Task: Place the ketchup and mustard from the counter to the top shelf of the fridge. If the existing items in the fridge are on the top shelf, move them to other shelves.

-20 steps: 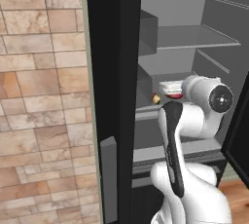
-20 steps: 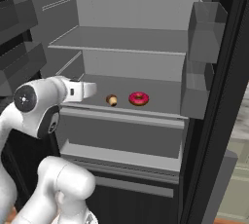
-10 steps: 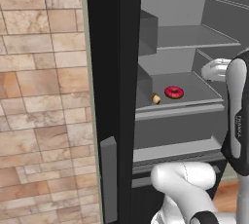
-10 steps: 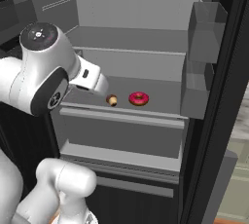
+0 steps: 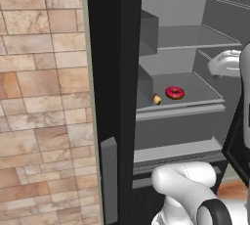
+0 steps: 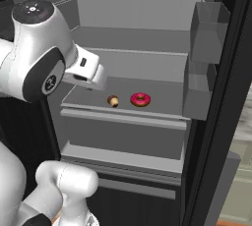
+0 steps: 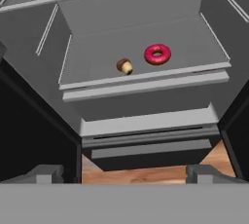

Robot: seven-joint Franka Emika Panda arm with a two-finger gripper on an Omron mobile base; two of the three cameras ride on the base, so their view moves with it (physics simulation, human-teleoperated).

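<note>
Fridge (image 6: 226,122) open w/ donut (image 6: 140,99), cupcake (image 6: 113,101) on lower shelf (image 6: 123,114).

The setting is a rendered domestic kitchen. A tall black fridge (image 6: 216,122) stands open, exposing a grey interior with flat shelves and door bins (image 6: 209,31). A pink-frosted donut (image 6: 141,99) and a small cupcake (image 6: 113,101) rest on one shelf. A tan stone-tile wall (image 5: 44,97) adjoins the fridge, above wooden flooring (image 7: 141,173).

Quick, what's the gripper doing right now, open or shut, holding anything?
Gripper: open and empty, its two dark finger tips wide apart, facing the grey fridge shelf with the pink-frosted ring donut.
</note>
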